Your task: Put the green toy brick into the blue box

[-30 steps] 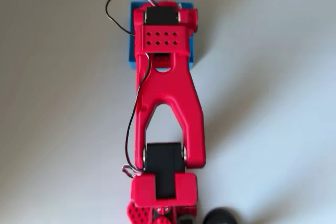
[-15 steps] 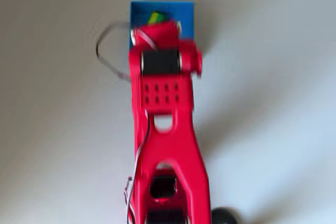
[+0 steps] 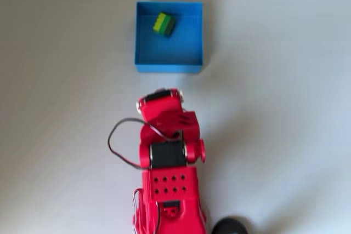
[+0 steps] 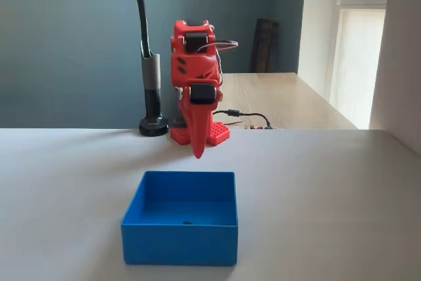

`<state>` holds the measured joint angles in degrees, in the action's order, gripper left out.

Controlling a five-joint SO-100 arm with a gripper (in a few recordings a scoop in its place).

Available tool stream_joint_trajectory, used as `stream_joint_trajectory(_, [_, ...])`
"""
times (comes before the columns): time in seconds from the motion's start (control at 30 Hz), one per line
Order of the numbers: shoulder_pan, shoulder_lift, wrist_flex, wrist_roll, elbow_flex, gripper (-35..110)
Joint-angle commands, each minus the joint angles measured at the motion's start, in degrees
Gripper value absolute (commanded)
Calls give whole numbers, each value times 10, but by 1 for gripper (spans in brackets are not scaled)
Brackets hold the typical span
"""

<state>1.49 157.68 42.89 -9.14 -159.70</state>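
Inside the blue box (image 3: 168, 63), toward its far left corner in the overhead view, the green toy brick (image 3: 164, 24) rests tilted on the flat bottom. Box walls stand on the white table (image 3: 285, 108). Well apart from the box, the red gripper (image 4: 197, 149) hangs pointing down, holding nothing.

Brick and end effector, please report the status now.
End effector clear of the box, pointing down, empty; open or shut unclear. Brick lies inside the box, near its far wall. Nothing in the way.
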Motion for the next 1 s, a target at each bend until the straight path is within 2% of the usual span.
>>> stream_joint_trajectory(0.0, [4, 77, -9, 3, -43, 0])
stream_joint_trajectory(0.57, [-3, 227, -8, 16, -194, 0])
stream_joint_trajectory(0.97, [-5, 241, 19, 47, -198, 0])
